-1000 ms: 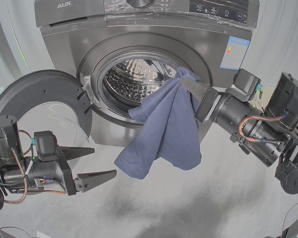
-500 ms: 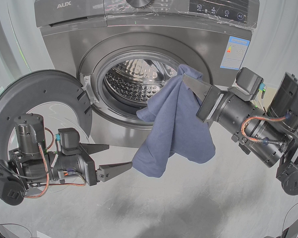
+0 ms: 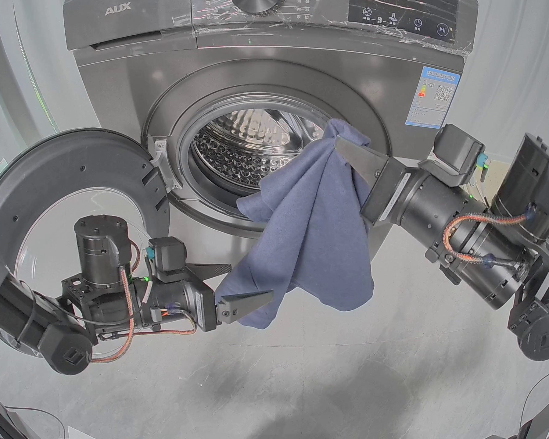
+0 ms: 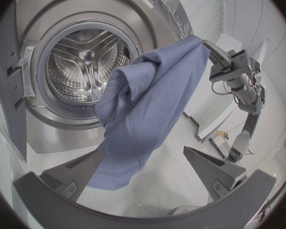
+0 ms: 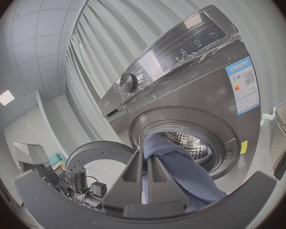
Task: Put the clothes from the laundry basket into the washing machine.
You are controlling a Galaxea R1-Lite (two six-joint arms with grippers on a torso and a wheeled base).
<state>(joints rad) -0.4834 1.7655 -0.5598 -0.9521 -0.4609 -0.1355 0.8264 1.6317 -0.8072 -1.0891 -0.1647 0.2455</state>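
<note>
The right pincer [image 3: 343, 146] is clamped shut on the top of a soft blue-grey cloth garment [image 3: 305, 233], which hangs before the open mouth of the grey steel front-loading washing machine [image 3: 134, 86]; the left pincer [image 3: 249, 281] gapes wide, empty, at the garment's lower hem.

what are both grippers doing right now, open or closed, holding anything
left gripper: open, holding nothing
right gripper: closed, holding the blue cloth
</note>
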